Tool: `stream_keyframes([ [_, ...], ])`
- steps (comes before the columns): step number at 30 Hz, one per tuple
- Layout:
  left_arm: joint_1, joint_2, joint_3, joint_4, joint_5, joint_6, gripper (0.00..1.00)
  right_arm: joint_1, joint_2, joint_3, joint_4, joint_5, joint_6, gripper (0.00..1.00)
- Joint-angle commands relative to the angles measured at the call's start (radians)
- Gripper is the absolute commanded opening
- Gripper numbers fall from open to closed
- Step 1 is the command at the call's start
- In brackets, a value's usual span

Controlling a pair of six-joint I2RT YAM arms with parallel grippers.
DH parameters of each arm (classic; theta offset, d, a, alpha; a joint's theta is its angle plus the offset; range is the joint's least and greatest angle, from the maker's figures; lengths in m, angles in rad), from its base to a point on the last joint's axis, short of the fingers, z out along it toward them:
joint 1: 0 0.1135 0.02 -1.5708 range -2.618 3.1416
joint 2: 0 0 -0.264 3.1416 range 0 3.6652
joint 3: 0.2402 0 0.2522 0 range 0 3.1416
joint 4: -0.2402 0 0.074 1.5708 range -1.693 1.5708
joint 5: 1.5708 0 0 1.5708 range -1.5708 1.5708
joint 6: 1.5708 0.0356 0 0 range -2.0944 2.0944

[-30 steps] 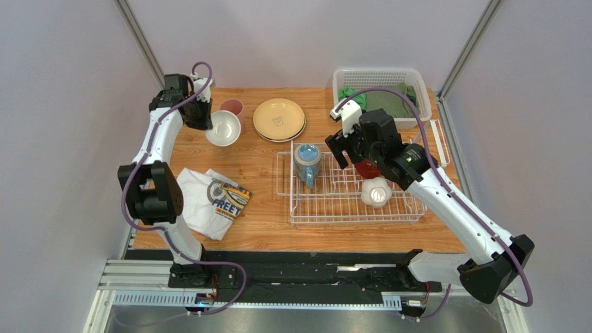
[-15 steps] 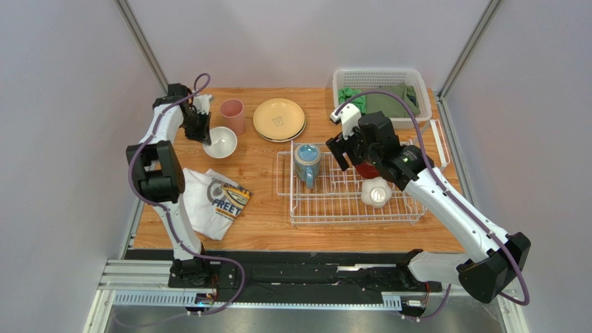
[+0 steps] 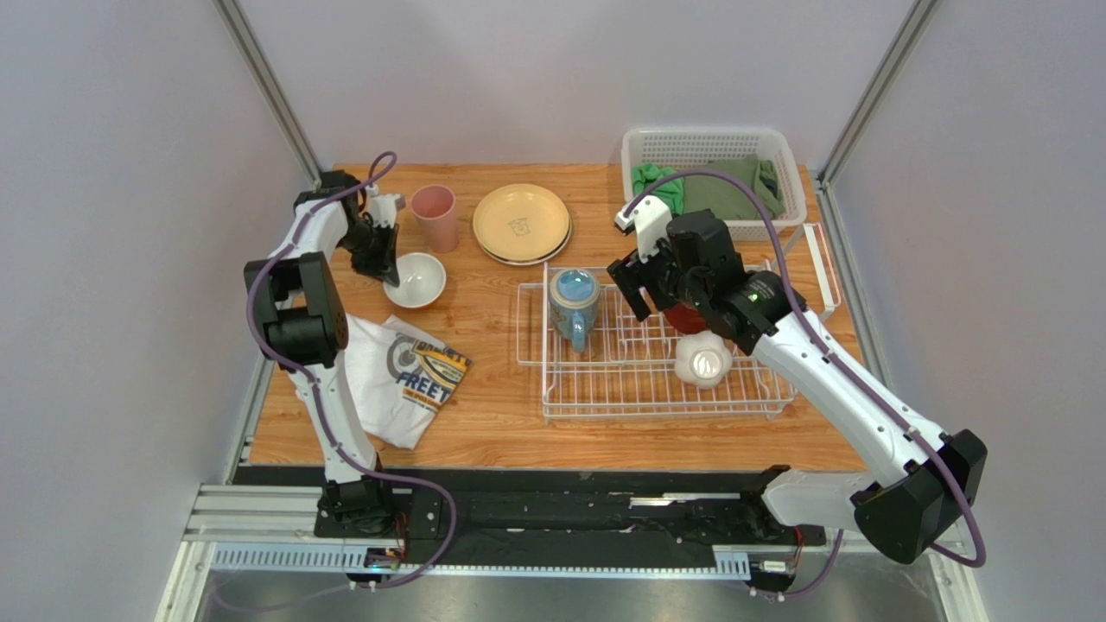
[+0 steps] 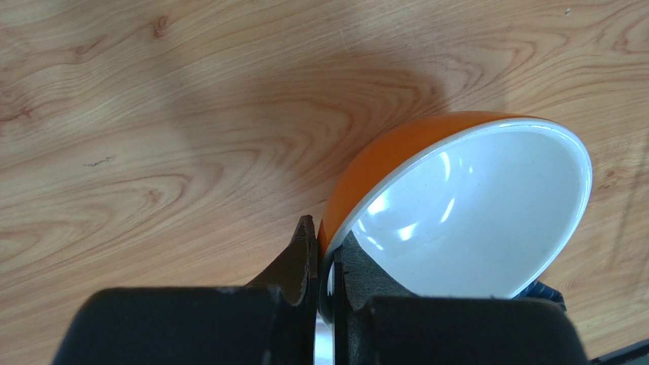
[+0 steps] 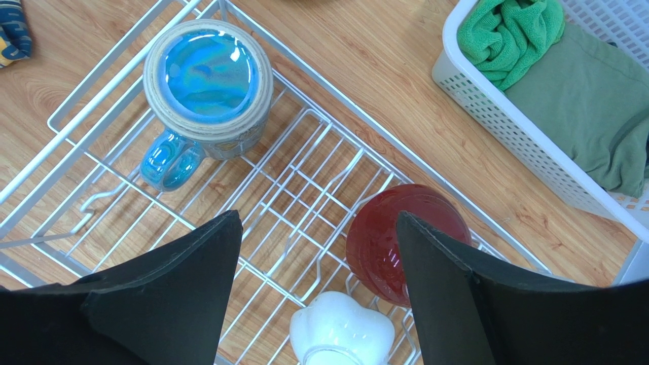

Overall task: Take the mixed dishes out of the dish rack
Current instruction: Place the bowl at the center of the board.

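From above, the rack [image 3: 610,389] sits on the right half of the surface [image 3: 500,428] and holds three pieces: a blue mug [image 3: 574,305] at its far left corner, a red bowl [image 3: 684,316] under the right arm, and a small white bowl [image 3: 702,359] just in front of the red one. Out of the rack, at the far left of the surface, stand a pink cup [image 3: 434,217] and a stack of plates [image 3: 521,223]. The left tool [image 3: 386,255] is at the rim of an orange bowl [image 3: 417,279] near the cup. A T-shirt [image 3: 403,369] lies nearer the arms. A basket [image 3: 708,139] at the far right holds green cloths [image 3: 714,188].

The left wrist view shows the left tool nearly shut, pinching the orange bowl's thin rim, one finger inside and one outside. The bowl hangs tilted. Whether its base touches the wood I cannot tell. It looks glossy, stiff and light, so an edge pinch like this could slip or let it swing.

In the right wrist view, the right tool [image 5: 316,218] is spread wide and empty above the rack, with the red bowl just below its right finger. The mug stands upside down, handle toward the camera. It is probably the heaviest piece, best taken by the wall or the handle. The red bowl looks smooth, hard and breakable, and its rim is the likely place to grip.
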Motion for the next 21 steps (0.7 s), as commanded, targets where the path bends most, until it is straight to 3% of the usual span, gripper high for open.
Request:
stream_keyframes([
  [1,0.013,0.024,0.037,0.001,0.028,-0.004,0.00,-0.004,-0.001,-0.010,0.039,-0.019,-0.014,0.80],
  [16,0.035,0.050,0.058,-0.007,0.023,-0.004,0.01,-0.004,0.042,0.022,-0.004,-0.099,-0.027,0.80],
  [21,0.035,0.055,0.072,-0.015,0.036,-0.008,0.11,-0.004,0.056,0.042,-0.020,-0.125,-0.033,0.80],
])
